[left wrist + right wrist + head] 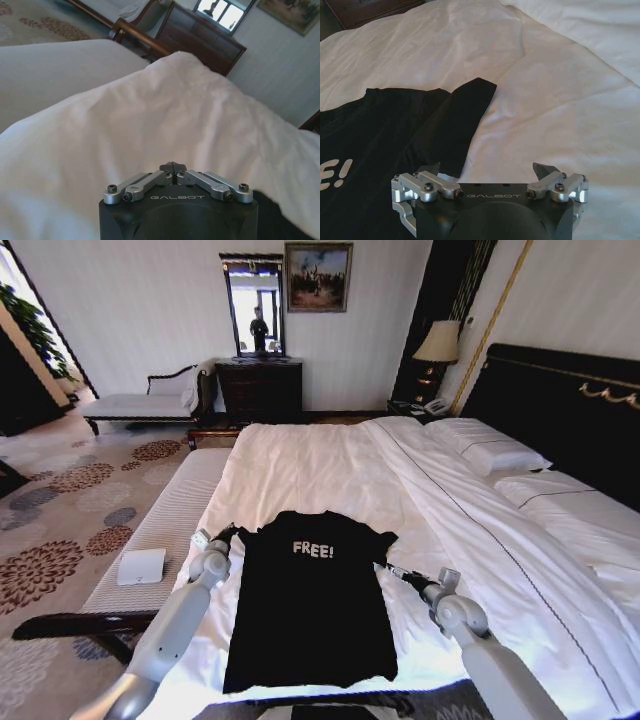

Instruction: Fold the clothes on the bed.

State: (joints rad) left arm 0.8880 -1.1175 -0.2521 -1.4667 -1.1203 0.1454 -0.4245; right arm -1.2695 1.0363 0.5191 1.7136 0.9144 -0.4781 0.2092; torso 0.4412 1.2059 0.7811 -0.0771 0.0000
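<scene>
**Black on white, dark wood around**

Black T-shirt point(312, 605) with white "FREE!" lettering, spread on white duvet point(330, 470) of the bed point(560, 570). White pillows point(485, 445) against a black headboard point(560, 405) trimmed in gold. White bench point(165, 525) with fine stripes, dark wooden frame. Beige carpet point(60, 510) patterned with brown and grey flower medallions. Dark brown dresser point(260, 390). Cream lampshade point(438, 342). Silver-grey arms; left gripper point(173, 166) and right gripper point(490, 172) black-bodied with silver linkages and 1 white "GALBOT" mark each.

Floral carpet point(70, 510), dark dresser point(260, 390), lamp point(437, 343)
</scene>
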